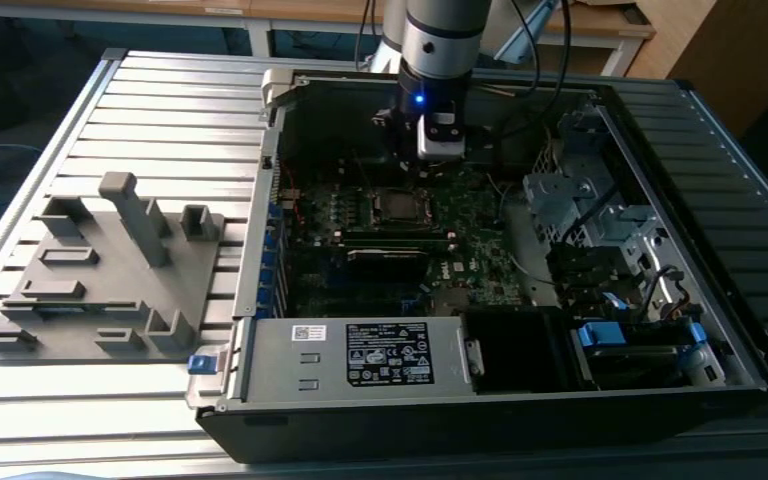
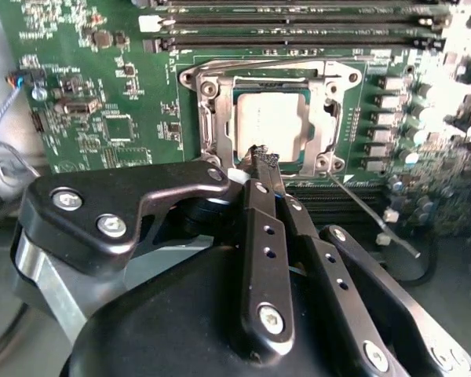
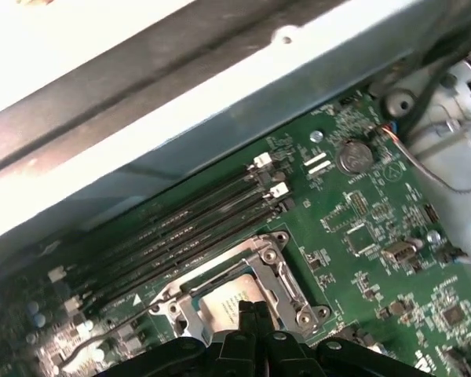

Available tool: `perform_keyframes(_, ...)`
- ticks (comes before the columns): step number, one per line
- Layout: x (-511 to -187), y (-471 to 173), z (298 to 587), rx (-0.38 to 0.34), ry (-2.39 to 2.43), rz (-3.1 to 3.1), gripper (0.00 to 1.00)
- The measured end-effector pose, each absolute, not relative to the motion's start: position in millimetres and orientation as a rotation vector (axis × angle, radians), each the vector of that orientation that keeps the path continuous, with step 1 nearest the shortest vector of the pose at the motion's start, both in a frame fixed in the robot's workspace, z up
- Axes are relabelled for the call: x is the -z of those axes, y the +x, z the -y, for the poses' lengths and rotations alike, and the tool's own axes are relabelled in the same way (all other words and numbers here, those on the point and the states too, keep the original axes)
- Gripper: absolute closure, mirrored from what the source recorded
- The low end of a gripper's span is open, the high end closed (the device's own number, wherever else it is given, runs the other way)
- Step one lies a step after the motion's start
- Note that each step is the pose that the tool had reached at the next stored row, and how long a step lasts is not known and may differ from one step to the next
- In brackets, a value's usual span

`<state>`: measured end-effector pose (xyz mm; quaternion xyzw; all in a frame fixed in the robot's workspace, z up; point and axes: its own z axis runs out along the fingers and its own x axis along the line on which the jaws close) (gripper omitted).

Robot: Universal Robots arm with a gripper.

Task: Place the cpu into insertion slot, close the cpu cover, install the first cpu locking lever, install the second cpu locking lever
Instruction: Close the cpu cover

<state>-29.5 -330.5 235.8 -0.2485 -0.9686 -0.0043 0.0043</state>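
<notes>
The cpu (image 2: pixel 271 118) lies flat, dull silver, socketed.

Whole setup sat on a ribbed grey metal counter (image 1: pixel 157 110). Behind it ran a light wooden desk (image 1: pixel 291 12), with a wooden cabinet (image 1: pixel 728 45) off at the exterior view's right. The floor (image 1: pixel 24 75) looked dark blue.

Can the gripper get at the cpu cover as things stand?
Likely yes: the gripper hovers right at the cpu cover edge with nothing between them; the lever sticks out to one side.
</notes>
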Motion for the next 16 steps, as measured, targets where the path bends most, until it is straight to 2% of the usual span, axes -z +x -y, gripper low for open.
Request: perform_keyframes(16, -230.4, -29.5, 330.5, 0.011, -0.330, 3.115, 0.90)
